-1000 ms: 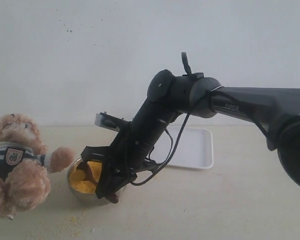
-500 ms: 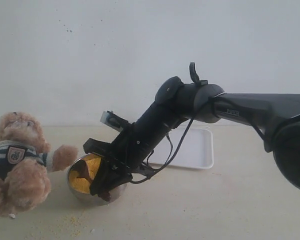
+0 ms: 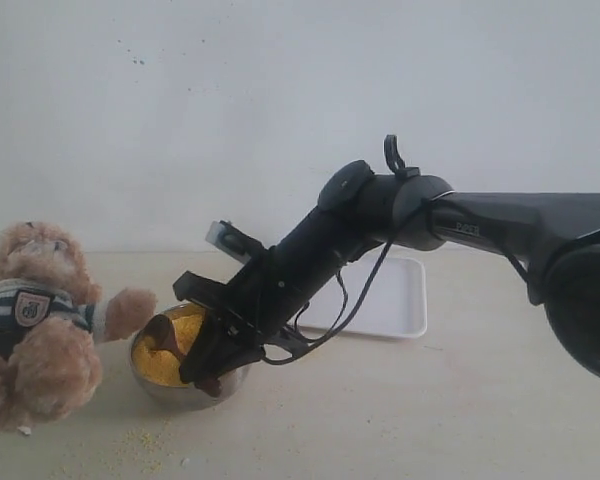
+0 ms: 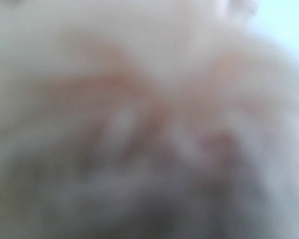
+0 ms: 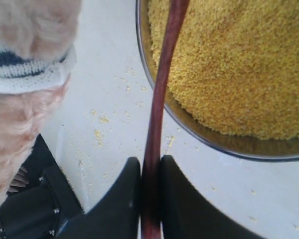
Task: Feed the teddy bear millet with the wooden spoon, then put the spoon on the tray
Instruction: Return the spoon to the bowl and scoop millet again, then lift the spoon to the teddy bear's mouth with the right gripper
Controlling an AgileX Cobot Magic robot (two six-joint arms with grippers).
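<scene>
The right gripper (image 5: 150, 199) pinches the wooden spoon (image 5: 162, 84) by its handle end, so the scoop reaches the millet (image 5: 229, 64) in the steel bowl (image 3: 168, 388) at lower left, beside the teddy bear (image 3: 35, 320); the tray (image 3: 390, 295) lies mid-frame behind; the left gripper's state is lost in blur

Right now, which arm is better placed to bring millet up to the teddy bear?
The right. The right gripper is shut on the wooden spoon, which reaches over the millet beside the teddy bear. The left wrist view is only a blur, so that arm cannot be judged.
</scene>
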